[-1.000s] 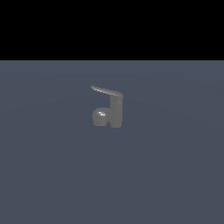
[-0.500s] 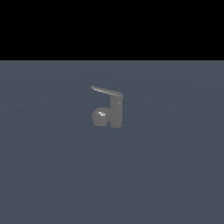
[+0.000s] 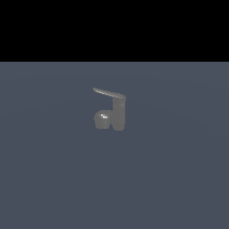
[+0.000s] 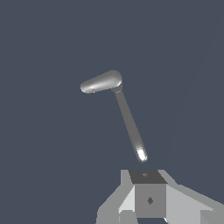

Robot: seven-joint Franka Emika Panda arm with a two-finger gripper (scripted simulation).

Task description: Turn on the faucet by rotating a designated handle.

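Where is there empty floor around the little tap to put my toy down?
Almost everywhere. The faucet stands alone on the grey surface: bare on both sides, in front and behind. Only the patch under its handle, beside the round bulb, is tight. In the wrist view, the gripper sits near the handle's tip.

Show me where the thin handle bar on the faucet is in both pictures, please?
Exterior view: the handle sits at the top of the faucet, just above the picture's middle, sticking out toward the exterior view's left.
Wrist view: the handle is the long thin bar near the middle, its bright tip ending close to the tool.
Shared landmark: the faucet's shiny rounded bulb, seen as the fat rounded part in the wrist view.
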